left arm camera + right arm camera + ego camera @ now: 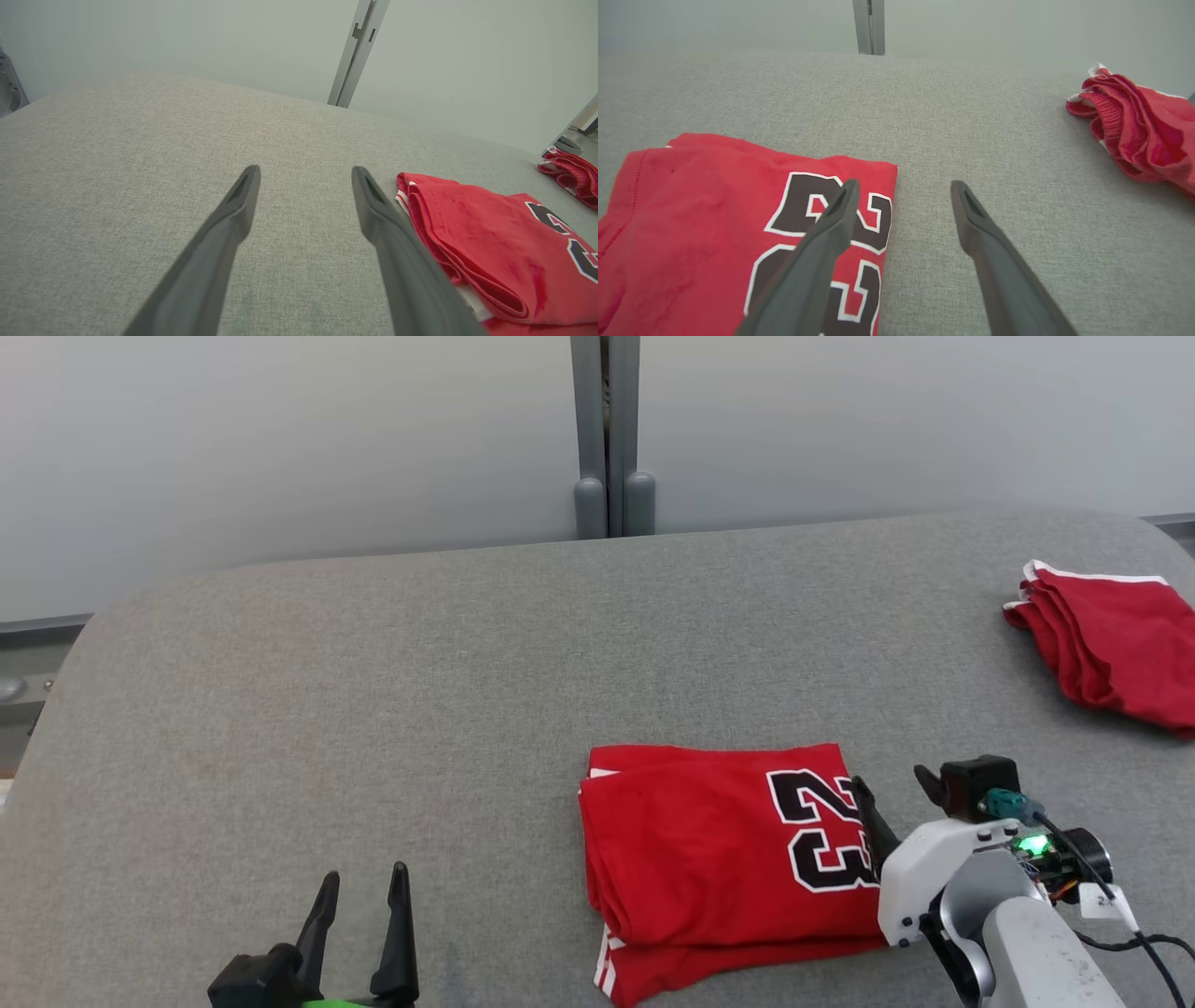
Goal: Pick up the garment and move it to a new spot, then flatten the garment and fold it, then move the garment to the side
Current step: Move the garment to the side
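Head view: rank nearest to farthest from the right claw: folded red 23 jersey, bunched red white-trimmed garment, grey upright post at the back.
1. folded red jersey with black 23: directly beside the right claw, on its left, one finger at its edge.
2. bunched red white-trimmed garment: far right, farther back.
3. grey upright post: beyond the surface's far edge, centre.

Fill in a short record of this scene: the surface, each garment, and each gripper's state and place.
table: grey fabric top
jersey: red, number 23, folded, lying at front right
second garment: red with white trim, folded loosely, far right
left gripper: open, holding nothing, over bare table left of the jersey
right gripper: open, holding nothing, one finger over the jersey's right edge, the other over bare table
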`<state>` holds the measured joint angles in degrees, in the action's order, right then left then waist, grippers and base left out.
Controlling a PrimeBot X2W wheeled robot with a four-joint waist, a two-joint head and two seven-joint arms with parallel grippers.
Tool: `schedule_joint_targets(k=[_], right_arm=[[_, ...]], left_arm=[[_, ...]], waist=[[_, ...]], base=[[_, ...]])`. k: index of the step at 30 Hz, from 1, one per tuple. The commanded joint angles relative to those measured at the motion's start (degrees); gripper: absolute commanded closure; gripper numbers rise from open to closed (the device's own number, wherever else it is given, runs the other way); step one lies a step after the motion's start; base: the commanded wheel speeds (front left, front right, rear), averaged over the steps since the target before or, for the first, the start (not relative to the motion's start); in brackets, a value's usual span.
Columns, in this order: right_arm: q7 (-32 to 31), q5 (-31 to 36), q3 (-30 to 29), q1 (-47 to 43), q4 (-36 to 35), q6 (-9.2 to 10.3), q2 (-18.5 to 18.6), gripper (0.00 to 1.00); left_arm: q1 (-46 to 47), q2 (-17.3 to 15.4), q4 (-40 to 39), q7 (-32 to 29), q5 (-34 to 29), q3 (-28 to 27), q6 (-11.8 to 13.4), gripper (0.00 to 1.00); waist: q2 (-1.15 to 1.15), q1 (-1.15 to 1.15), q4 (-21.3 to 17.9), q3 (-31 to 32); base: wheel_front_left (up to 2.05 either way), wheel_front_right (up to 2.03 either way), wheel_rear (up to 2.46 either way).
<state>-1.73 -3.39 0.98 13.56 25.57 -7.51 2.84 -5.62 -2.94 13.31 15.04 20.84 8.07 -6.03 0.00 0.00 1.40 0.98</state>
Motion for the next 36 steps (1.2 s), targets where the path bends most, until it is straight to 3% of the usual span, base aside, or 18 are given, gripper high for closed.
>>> schedule_joint_targets(k=[1, 8, 19, 20, 21, 24, 31, 36], right_arm=[[-2.2, -0.6, 0.5, 0.7, 0.6, 0.07, 0.6, 0.00], [-10.7, -4.9, 3.9, 2.6, 2.2, 0.07, 3.4, 0.00], [-14.2, -9.1, 7.4, 4.0, 6.4, 0.04, 4.3, 0.00], [-14.1, -9.4, 7.8, 4.1, 6.6, 0.04, 4.3, 0.04], [-14.0, -9.6, 8.1, 4.2, 6.7, 0.04, 4.4, 0.40], [-13.5, -10.1, 9.0, 4.5, 7.3, 0.04, 4.4, 0.98], [-9.9, -10.4, 8.5, 8.3, 7.9, 0.07, 4.8, 1.00], [-8.1, -9.9, 7.4, 11.3, 7.8, 0.09, 6.9, 1.00]], left_arm=[[1.2, 0.0, 0.1, 0.1, -0.4, 0.0, -0.1, 0.00], [2.4, 0.0, -0.2, 0.1, 0.2, -0.1, 0.0, 0.00], [4.0, 0.0, -0.3, 0.1, 0.3, -0.1, 0.1, 0.00], [4.0, 0.0, -0.2, 0.1, 0.3, -0.2, 0.1, 0.00], [4.0, 0.0, -0.2, 0.1, 0.2, -0.2, 0.1, 0.00], [4.1, 0.0, -0.2, 0.1, -0.1, 0.0, 0.0, 0.00], [4.6, 0.0, -1.1, 0.1, -1.0, 0.4, -0.2, 0.00], [5.2, 0.0, -2.0, 0.1, -1.8, 1.0, -0.5, 0.00]], waist=[[0.00, 0.00, 0.9, -0.6], [0.00, 0.00, 3.1, -3.1], [0.00, 0.00, 4.7, -5.8], [0.00, 0.00, 4.7, -5.9], [0.00, 0.00, 4.6, -5.9], [0.00, 0.00, 4.3, -6.1], [0.00, 0.00, 2.0, -6.6], [0.00, 0.00, -1.7, -7.1]], base=[[0.00, 0.00, 0.00], [0.00, 0.00, 0.00], [0.00, 0.00, 0.00], [0.00, 0.00, 0.00], [0.00, 0.00, 0.00], [0.00, 0.00, 0.00], [0.00, 0.00, 0.00], [0.00, 0.00, 0.00]])
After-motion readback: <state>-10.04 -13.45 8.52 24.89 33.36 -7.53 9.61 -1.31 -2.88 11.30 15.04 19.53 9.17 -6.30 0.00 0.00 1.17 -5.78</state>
